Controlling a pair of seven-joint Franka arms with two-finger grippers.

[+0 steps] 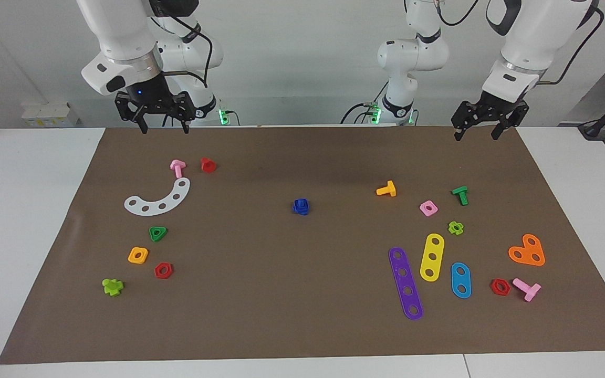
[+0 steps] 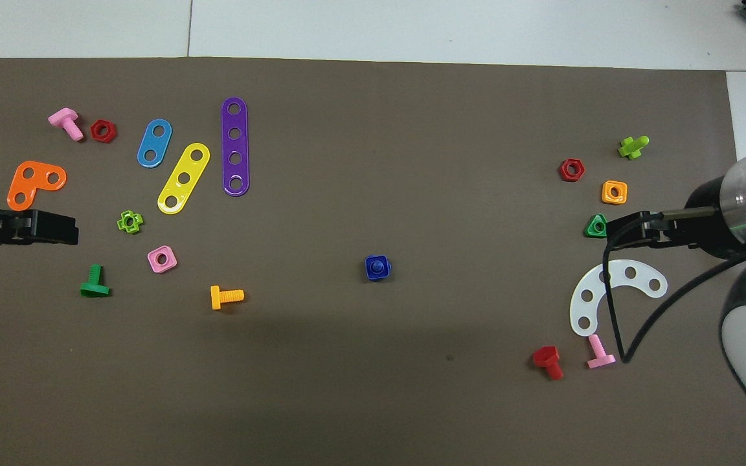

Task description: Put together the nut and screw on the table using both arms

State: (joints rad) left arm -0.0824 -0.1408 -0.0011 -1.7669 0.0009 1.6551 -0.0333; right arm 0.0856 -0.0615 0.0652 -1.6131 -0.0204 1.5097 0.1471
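the nut point(image 1: 301, 208) and the screw point(image 1: 300, 203) sit together as one little blue lump pretty much dead centre of the frame in both views, on the brown mat of the table point(image 1: 29, 210). from overhead the nut point(image 2: 377, 268) reads as a rounded blue square with the screw's point(image 2: 378, 264) round stem end poking up through the hole, so the two look already joined. can't really make out the screw's triangular head, it's tucked under or blended into the same blue.

no writing, logos or labels readable anywhere on the parts or arms.

the left gripper point(image 1: 483, 127) hangs in the air at the upper right of the facing view, over the mat's edge, fingers spread apart and holding nothing. in the overhead view it point(image 2: 56, 228) pokes in from the left edge, just under the orange heart-ish plate point(image 2: 31, 183), and most of that arm is cut off by the frame. the right gripper point(image 1: 164, 124) is at the upper left of the facing view, also up off the mat, fingers apart and empty. overhead it point(image 2: 619, 230) covers part of the green triangular nut point(image 2: 596, 226), and its black cable drapes across the white curved strip point(image 2: 611, 294).

loose bits are scattered at both ends of the mat, well apart from the blue pair: yellow screw point(image 1: 386, 189), pink square nut point(image 1: 428, 208), purple strip point(image 1: 405, 283).
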